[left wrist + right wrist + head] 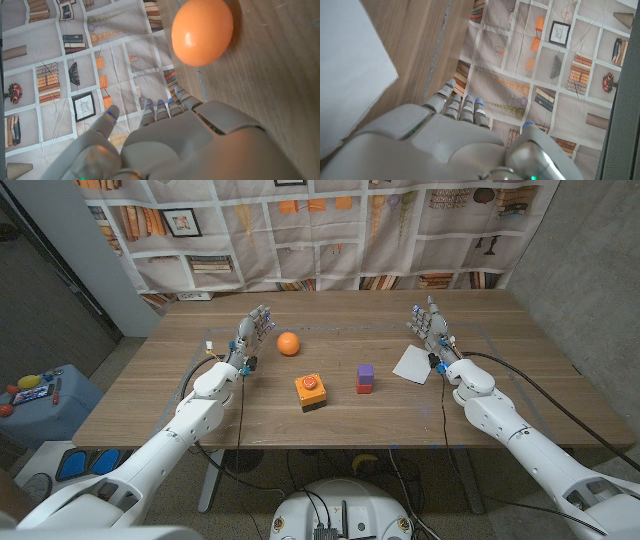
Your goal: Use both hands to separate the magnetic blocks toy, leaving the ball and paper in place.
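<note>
On table, magnetic blocks toy [365,378] joined, seam unclear

A rectangular wooden table [200,405] carries an orange ball [288,343] toward its far left. Near the middle sit an orange box with a red button [310,392] and a stacked purple-and-red block toy [365,378]. A white paper sheet [412,364] lies toward the right edge.
</note>
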{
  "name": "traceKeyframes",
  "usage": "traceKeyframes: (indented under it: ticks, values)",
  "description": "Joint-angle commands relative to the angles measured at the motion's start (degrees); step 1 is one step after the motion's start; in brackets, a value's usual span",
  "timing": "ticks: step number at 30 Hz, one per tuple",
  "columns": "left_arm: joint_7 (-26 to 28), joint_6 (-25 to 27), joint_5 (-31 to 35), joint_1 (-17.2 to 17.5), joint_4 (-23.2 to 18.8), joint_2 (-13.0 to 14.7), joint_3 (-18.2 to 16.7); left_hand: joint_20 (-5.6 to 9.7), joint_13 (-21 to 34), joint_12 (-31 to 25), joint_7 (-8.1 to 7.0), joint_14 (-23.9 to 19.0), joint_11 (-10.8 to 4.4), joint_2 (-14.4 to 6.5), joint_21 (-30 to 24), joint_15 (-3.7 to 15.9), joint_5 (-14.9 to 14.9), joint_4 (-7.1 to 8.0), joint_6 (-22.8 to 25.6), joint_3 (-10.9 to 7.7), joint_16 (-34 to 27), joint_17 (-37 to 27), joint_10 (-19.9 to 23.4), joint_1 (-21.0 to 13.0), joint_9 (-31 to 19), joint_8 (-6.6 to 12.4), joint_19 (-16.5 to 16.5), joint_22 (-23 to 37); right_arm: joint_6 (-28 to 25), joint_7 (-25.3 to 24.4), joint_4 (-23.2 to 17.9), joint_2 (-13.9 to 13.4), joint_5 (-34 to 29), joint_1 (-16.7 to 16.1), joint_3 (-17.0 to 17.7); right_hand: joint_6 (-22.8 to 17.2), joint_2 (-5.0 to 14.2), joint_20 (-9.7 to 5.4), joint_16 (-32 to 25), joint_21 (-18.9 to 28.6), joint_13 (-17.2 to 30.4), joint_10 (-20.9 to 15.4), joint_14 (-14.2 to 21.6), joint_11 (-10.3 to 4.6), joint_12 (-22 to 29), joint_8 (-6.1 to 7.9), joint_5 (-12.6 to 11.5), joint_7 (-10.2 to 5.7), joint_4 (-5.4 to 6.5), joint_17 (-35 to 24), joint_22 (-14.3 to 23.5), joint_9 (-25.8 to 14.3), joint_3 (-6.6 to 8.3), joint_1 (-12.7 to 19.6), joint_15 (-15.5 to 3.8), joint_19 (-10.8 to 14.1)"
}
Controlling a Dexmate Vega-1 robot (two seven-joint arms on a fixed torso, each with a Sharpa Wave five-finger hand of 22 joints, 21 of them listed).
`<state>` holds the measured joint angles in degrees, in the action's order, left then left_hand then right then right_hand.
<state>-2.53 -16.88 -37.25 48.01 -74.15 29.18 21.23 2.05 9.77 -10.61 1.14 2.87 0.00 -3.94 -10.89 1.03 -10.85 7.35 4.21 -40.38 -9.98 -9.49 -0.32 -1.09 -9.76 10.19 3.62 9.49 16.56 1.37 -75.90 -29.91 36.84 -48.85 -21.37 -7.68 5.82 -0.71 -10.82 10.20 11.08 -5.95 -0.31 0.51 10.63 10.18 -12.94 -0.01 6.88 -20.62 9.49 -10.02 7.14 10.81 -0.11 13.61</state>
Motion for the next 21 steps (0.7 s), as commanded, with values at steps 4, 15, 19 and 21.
traceKeyframes:
  ticks: [4, 15, 19, 21]
  values:
    - [1.2, -0.4, 0.7, 0.1, -0.7, 0.7, -0.3, 2.4, 0.2, -0.3, -0.16, 0.2, -0.11, -4.8, -0.3, -0.1, -0.4, -0.19, 0.5, -0.57, -0.2, -0.1, -0.7, -0.1, -0.2, 0.21, 0.6, 0.3, -1.2, -4.9, -6.4, -2.9, -3.5, -3.7, 0.5, -0.3, 0.39, -0.3, -0.3, 0.3, 0.2, -0.4, 0.1, 0.08, 0.2, 0.29, -0.5, 0.07, 0.14, 0.1, 0.1, -0.1, 0.23, 0.3, -0.66, 0.3]
    - [3.6, 0.8, 1.2, 2.3, -4.4, 2.3, -1.1, 2.4, 0.2, -0.4, -0.25, 0.0, 0.03, -4.7, -0.3, -0.12, -0.3, -0.51, 0.5, -0.65, -0.2, -0.1, -0.4, -0.1, -0.2, 0.19, 0.8, 0.3, -6.1, -9.4, -15.1, -8.2, -8.6, -7.0, 0.5, -0.1, 0.13, -0.36, -0.3, 0.3, 0.1, -0.4, 0.4, 0.11, 0.3, 0.3, -0.6, -0.26, -0.52, 0.6, 0.1, -0.1, 0.41, 0.9, -0.76, 0.2]
    - [4.6, 1.3, 1.4, 3.0, -5.6, 2.9, -1.5, 2.38, 0.2, -0.4, -0.25, -0.1, -0.07, -4.7, -0.3, -0.09, -0.3, -0.63, 0.5, -0.68, -0.2, -0.1, -0.3, -0.2, -0.2, 0.19, 0.8, 0.3, -6.3, -10.0, -16.6, -9.5, -10.6, -7.7, 0.3, 0.0, 0.02, -0.39, -0.3, 0.3, 0.0, -0.6, 0.4, 0.2, 0.4, 0.31, -0.6, -0.26, -0.83, 0.9, 0.1, -0.1, 0.5, 1.2, -0.73, 0.1]
    - [4.8, 1.3, 1.3, 3.3, -6.0, 3.1, -1.6, 2.37, 0.2, -0.5, -0.27, -0.2, -0.15, -4.7, -0.3, -0.11, -0.3, -0.68, 0.5, -0.7, -0.2, -0.1, -0.2, -0.2, -0.2, 0.19, 0.9, 0.3, -7.2, -10.5, -17.8, -10.3, -11.6, -8.0, 0.3, 0.1, -0.05, -0.42, -0.3, 0.2, 0.0, -0.6, 0.4, 0.17, 0.4, 0.28, -0.6, -0.34, -0.97, 1.0, 0.1, -0.1, 0.53, 1.3, -0.73, 0.0]
